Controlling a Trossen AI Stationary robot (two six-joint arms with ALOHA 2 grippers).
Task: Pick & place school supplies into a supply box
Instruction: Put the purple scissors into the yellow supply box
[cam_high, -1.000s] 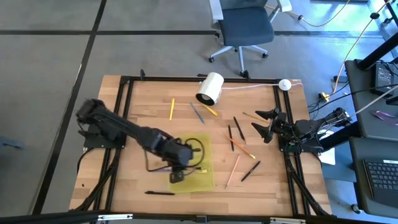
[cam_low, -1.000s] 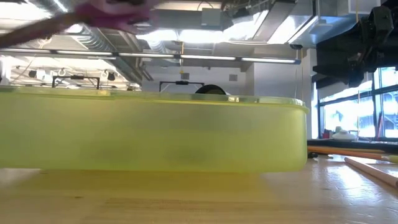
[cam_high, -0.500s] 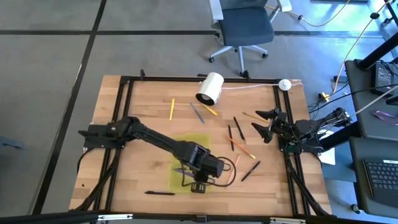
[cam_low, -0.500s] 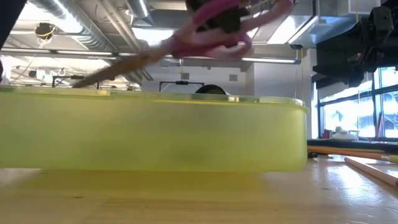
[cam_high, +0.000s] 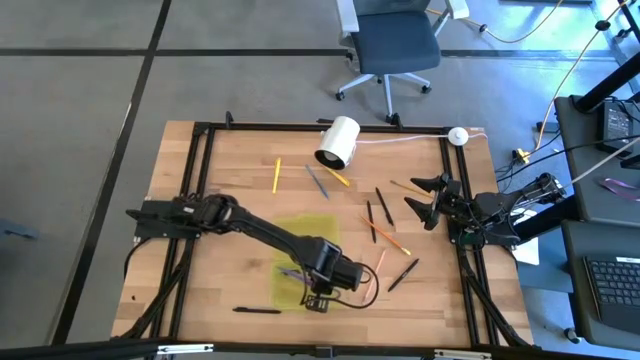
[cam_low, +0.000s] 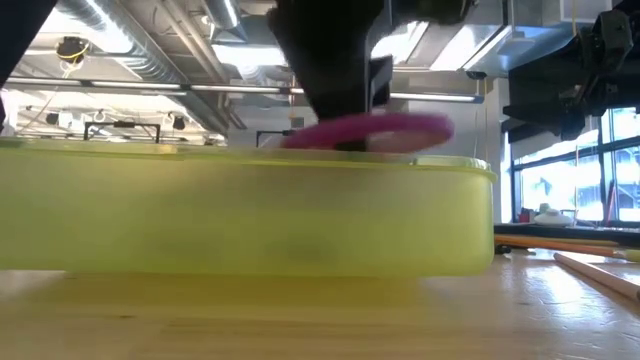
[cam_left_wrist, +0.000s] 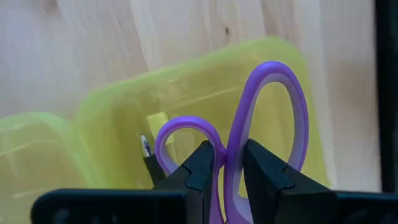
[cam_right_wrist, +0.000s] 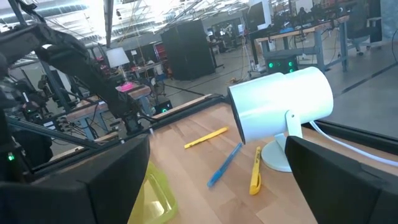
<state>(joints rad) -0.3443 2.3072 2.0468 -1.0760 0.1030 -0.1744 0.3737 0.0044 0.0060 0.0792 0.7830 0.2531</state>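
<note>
Left pincer (cam_left_wrist: 225, 177) is clamped on the purple scissors (cam_left_wrist: 261, 130), holding them right over the yellow-green supply box (cam_high: 300, 262). Right pincer (cam_high: 428, 204) sits wide open by the tabletop (cam_high: 240, 170) edge, pens (cam_high: 384, 206) scattered nearby.

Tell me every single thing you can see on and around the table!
scissors: one, purple handles, held over the supply box
supply box: one, yellow-green, near edge of the table's middle
pens and pencils: about ten, yellow, orange, black, blue, scattered on the table
white cylinder: one, with a cable, far edge
table: one, wooden
office chair: one, dark, on the floor beyond
left gripper: shut on the scissors, over the box
right gripper: open, waiting at the right edge
</note>
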